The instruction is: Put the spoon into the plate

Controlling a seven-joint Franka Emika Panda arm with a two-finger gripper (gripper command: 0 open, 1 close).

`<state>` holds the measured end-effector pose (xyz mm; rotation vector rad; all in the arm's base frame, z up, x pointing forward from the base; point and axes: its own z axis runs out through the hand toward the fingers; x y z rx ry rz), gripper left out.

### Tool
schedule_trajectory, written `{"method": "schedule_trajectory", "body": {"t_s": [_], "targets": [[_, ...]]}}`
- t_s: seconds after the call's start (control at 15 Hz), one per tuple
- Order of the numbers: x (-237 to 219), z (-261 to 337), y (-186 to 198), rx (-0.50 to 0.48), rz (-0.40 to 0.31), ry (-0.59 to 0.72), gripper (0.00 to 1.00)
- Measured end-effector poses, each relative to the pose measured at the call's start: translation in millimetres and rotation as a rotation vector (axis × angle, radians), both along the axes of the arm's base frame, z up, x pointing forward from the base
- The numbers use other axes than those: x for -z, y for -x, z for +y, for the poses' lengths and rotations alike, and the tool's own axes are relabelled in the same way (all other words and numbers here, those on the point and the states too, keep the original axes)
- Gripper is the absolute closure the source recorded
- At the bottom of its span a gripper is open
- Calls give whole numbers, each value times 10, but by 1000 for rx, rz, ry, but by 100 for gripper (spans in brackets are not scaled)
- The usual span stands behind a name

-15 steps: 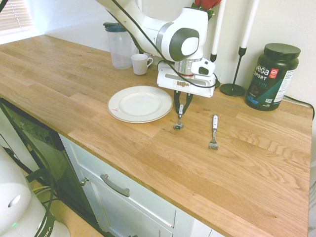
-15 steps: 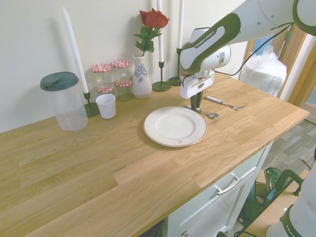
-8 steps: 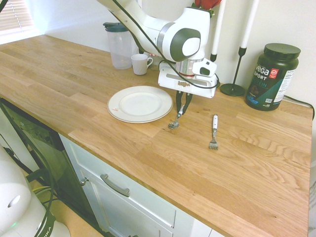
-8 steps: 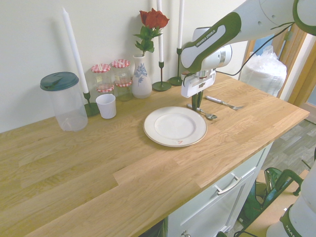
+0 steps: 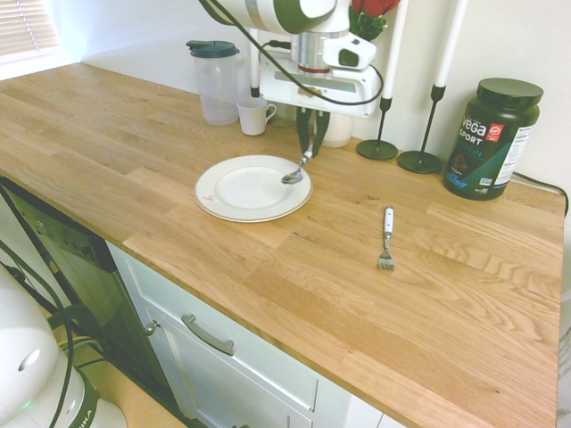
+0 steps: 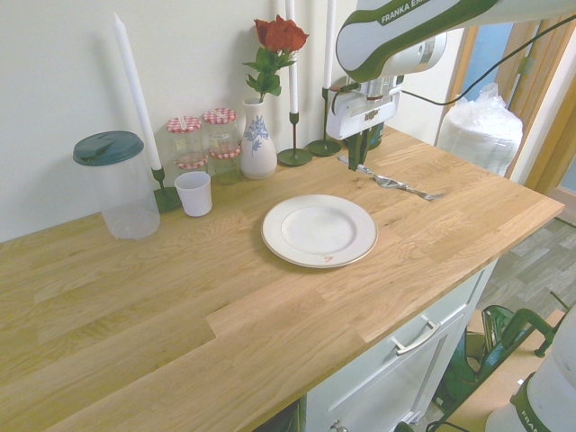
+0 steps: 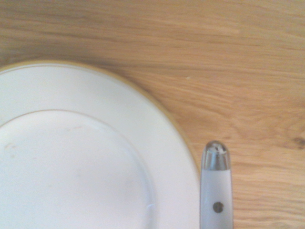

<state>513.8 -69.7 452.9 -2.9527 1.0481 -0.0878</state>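
Spoon [image 5: 293, 176] is hanging in the air near the plate [image 5: 253, 189], its silver bowl angling down, its white handle rising into the gripper [image 5: 310, 155]. The gripper is closing firmly on that handle, gripping the spoon above the level of the plate. In the first exterior view the bowl is overlapping the plate's rim; in the second exterior view it is showing apart from the plate, so it is not resting there. In the wrist view the handle's metal-capped end is showing just beside the plate's rim. The fork [image 5: 387, 239] is lying on the counter [image 5: 294, 294], apart from the plate. Farther from the plate, beyond the fork, the dark tub [image 5: 492, 140] is standing upright. Behind the plate, towards the wall, the white mug [image 5: 253, 117], the lidded container [image 5: 215, 85], the jars [image 6: 203, 142] and the flower vase [image 6: 258, 144] are standing.
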Motion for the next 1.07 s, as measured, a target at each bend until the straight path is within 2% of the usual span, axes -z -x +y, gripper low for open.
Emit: {"method": "schedule_trajectory", "body": {"t_s": [0.2,0.6,1.07], "targets": [[215,530,142,-1,10,3,100],[724,1181,364,-6,12,11,100],[957,1530,262,13,0,17,100]]}}
